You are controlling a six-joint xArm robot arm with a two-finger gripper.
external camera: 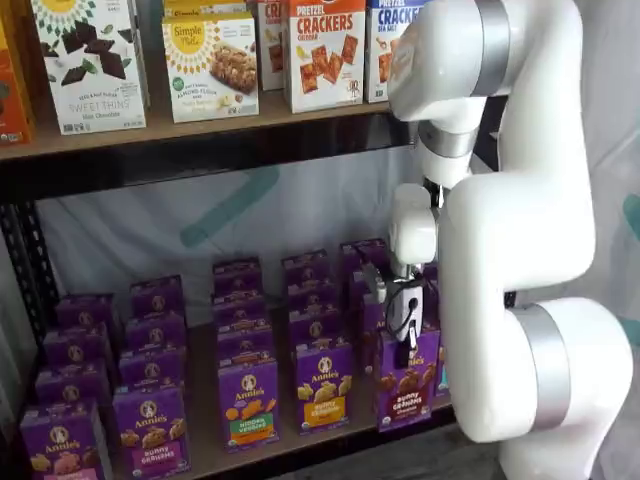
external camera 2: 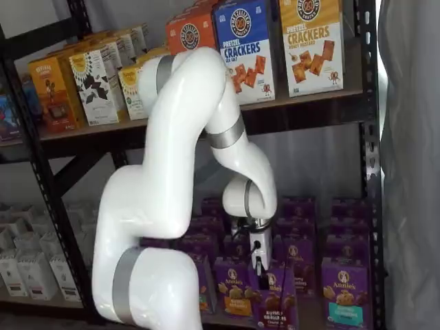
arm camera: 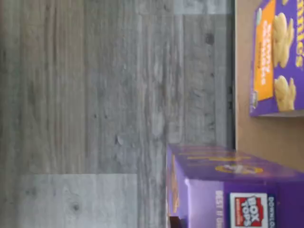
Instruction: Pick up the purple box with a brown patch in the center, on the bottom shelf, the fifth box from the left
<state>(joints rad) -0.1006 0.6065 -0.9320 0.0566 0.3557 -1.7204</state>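
Note:
The purple box [external camera: 408, 385] with brown bunny cookies at its centre is at the front of the bottom shelf [external camera: 203, 445], toward the right end. It leans slightly in a shelf view [external camera 2: 276, 300]. My gripper [external camera: 403, 345] comes down from above, and its black fingers close on the box's top edge; it also shows in a shelf view [external camera 2: 260, 269]. In the wrist view the box's purple top [arm camera: 228, 190] with a "Box Tops" mark is very close to the camera. The arm hides the cartons behind the box.
A purple carton with a yellow-orange band [external camera: 322, 388] stands just left of the held box and shows in the wrist view [arm camera: 278, 57]. A teal-patch carton [external camera 2: 347, 292] stands to the right. Cracker boxes [external camera: 325, 45] fill the upper shelf. A black rack post [external camera 2: 372, 137] stands at the right. Grey floor [arm camera: 95, 114] lies below.

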